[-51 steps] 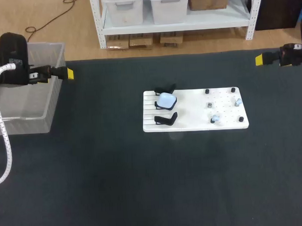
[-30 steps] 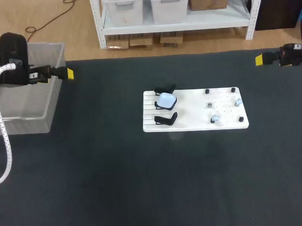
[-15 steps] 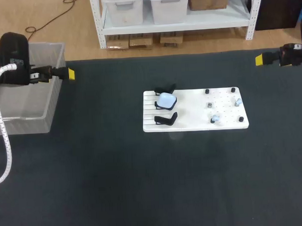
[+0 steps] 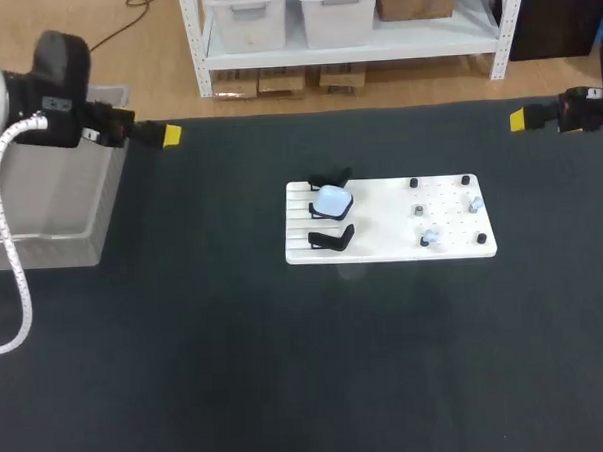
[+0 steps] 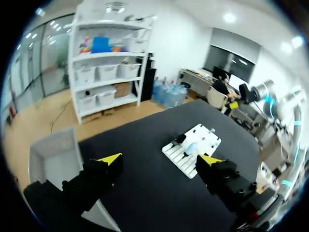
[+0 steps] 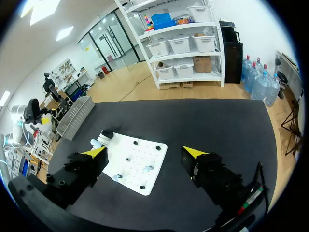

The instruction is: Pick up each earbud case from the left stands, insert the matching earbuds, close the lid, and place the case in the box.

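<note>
A flat white rectangular board (image 4: pixel 390 244) lies near the middle of the dark table (image 4: pixel 288 367). On the board's left end stand three black angled stands (image 4: pixel 332 238) in a row. A pale blue, rounded-square earbud case (image 4: pixel 331 200) rests on the middle one. Whether its lid is open or closed cannot be told. On the right half of the board, among short black pegs (image 4: pixel 414 183), sit a few small pale earbuds (image 4: pixel 429 237), well apart from the case.

A clear plastic box (image 4: pixel 52 242) stands at the table's left edge. The left arm comes in above this box. The left gripper (image 5: pixel 159 159) hangs over the far left part of the table, well apart from the board. Its yellow-tipped fingers are spread wide and hold nothing. In the left wrist view the board and case lie ahead of it, and the box lies beside one finger.

The right gripper (image 6: pixel 145 152) hangs over the far right corner of the table. It too is released, fingers wide apart, gripping nothing, with the board ahead of it.
</note>
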Robot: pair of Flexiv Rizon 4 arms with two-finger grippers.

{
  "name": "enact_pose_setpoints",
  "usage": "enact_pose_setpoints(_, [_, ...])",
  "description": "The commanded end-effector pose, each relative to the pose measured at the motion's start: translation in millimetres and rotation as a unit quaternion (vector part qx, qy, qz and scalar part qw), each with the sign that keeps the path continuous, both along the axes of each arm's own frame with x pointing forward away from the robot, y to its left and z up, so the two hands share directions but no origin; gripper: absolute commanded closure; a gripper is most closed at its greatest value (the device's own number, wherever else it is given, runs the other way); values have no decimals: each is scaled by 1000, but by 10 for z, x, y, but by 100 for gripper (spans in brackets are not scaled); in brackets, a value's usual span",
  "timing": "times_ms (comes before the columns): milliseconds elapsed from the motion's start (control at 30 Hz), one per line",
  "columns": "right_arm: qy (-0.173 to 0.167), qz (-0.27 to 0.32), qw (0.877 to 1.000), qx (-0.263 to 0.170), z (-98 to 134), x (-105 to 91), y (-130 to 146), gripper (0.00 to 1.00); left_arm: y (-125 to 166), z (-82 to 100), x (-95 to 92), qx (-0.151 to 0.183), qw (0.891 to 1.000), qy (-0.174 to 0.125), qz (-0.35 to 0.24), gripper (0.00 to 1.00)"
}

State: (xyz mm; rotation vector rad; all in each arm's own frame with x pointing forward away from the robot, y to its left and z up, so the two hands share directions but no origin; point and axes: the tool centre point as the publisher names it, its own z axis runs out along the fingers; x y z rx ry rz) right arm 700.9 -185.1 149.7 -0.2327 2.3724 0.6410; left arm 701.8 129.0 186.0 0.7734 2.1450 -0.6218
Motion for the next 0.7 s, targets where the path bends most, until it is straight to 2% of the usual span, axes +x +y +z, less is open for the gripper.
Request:
enact_pose_setpoints(33, [0, 1, 1000, 0, -2, 0, -3, 0, -92, -80, 94, 3, 991, -38, -125, 0])
enact_pose_setpoints(167, [0, 1, 1000, 0, -2, 0, -3, 0, -233, -122, 131, 15, 982, -55, -181, 0])
enact_pose_setpoints(300, [0, 1, 1000, 0, -2, 0, -3, 0, -388, -157, 152, 16, 966, -68, -250, 0])
enact_pose_setpoints(467, [0, 1, 1000, 0, -2, 0, -3, 0, -530, -228, 191, 18, 949, -74, -306, 0])
enact_pose_setpoints(567, [0, 1, 1000, 0, -2, 0, -3, 0, -612, -302, 209, 20, 940, -77, -332, 0])
enact_pose_setpoints(633, [0, 1, 1000, 0, -2, 0, -3, 0, -679, -392, 187, 26, 928, -88, -360, 0])
enact_pose_setpoints(700, [0, 1, 1000, 0, -2, 0, -3, 0, -738, -466, 173, 24, 922, -84, -378, 0])
